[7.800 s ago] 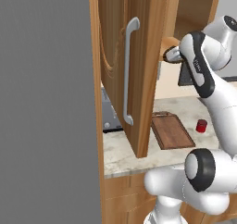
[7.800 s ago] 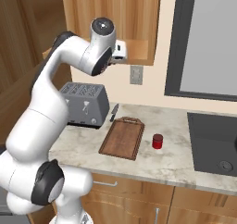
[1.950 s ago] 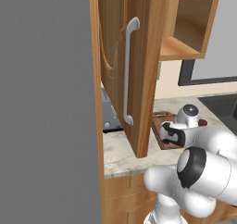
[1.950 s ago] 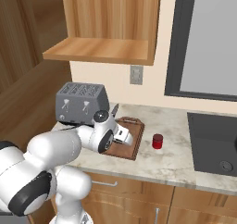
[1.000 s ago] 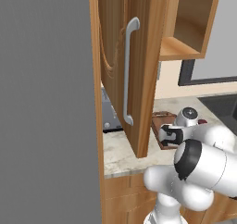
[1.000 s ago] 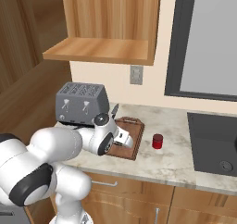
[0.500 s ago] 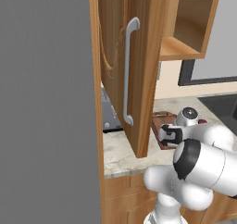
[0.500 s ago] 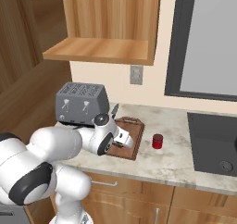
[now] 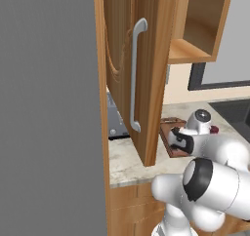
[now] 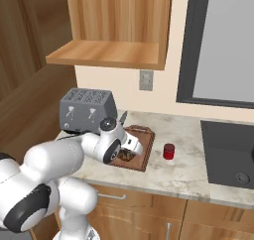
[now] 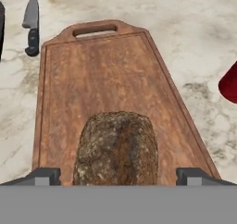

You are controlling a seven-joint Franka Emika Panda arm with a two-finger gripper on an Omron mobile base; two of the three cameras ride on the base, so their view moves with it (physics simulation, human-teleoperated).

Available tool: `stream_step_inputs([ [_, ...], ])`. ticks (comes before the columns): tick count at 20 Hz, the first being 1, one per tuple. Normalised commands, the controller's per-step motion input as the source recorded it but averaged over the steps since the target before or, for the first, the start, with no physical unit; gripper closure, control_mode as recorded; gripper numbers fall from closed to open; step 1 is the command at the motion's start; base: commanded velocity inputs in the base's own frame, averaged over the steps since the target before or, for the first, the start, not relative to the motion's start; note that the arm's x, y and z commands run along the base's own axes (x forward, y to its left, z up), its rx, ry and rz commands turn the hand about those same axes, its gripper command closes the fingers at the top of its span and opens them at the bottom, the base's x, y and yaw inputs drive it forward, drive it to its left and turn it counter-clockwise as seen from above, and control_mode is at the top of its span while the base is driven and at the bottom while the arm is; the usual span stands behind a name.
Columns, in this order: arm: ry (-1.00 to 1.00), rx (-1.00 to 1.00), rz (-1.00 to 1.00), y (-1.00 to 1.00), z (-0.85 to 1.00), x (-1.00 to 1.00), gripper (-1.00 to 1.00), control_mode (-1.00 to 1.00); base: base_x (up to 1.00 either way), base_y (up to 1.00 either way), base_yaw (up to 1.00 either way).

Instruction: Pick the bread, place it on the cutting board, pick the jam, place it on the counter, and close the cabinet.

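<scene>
rough dark brown bread lump (image 11: pixel 116 148) lies on the near end of the reddish-brown wooden cutting board (image 11: pixel 106 70) on the beige marbled desk (image 11: pixel 194 28), pincer (image 11: pixel 118 176) spread wide, tips either side of it, not touching.

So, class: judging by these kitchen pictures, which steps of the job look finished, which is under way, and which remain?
Done: the bread lies on the cutting board, and the jam stands on the counter beside the board. In hand: the gripper hangs open around the bread, its fingertips clear of the crust, so nothing is held. Left: the cabinet door stands open and needs closing.
</scene>
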Motion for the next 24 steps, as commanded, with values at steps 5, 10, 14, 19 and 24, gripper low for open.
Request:
stream_step_inputs([
  [5,-0.02,0.00,0.00,0.00,0.38,0.00,-1.00,-1.00,0.00,0.00,0.00],
  [10,-0.06,0.00,0.00,0.00,0.36,-0.08,-1.00,-1.00,0.00,0.00,0.00],
  [14,-0.08,0.00,0.00,0.00,0.32,-0.25,-1.00,-1.00,0.00,0.00,0.00],
  [19,-0.13,0.00,0.00,0.00,0.32,-0.27,-1.00,-1.00,0.00,0.00,0.00],
  [24,-0.16,0.00,0.00,0.00,0.32,-0.31,-1.00,-1.00,0.00,0.00,0.00],
])
